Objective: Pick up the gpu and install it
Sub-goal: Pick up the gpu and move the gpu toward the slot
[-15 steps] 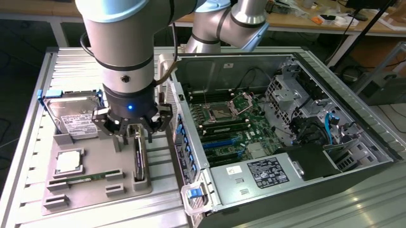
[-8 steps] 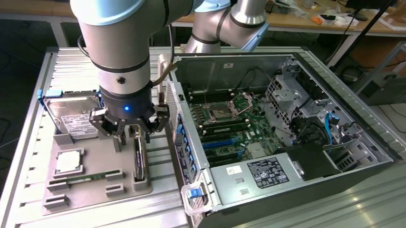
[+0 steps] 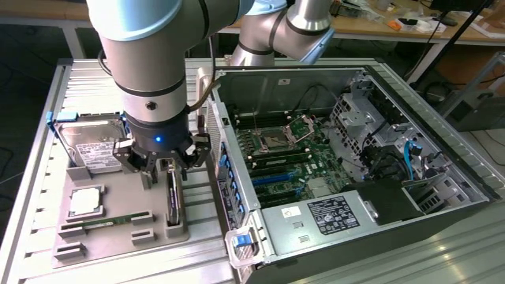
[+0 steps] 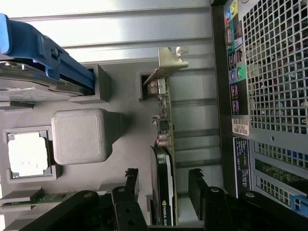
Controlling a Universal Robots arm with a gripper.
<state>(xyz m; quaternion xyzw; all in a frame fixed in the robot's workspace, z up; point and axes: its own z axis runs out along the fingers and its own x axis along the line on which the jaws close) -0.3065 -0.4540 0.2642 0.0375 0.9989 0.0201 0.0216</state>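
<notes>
Gripper point(image 3: 170, 171) is hovering open, straddling the gpu point(image 3: 174, 204), which is standing on edge along the grey tray point(image 3: 118, 239) edge nearest the computer case point(image 3: 442, 177). Gripping, lifting and installing are not yet done.

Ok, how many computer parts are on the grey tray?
4. In the exterior view: hard drive at the tray's far end, CPU below it, RAM stick nearest the camera, gpu on edge at the right, inside the open gripper. The arm may hide more.

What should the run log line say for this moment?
gripper: open | position: astride gpu, not gripping | gpu: on edge in gray tray
</notes>
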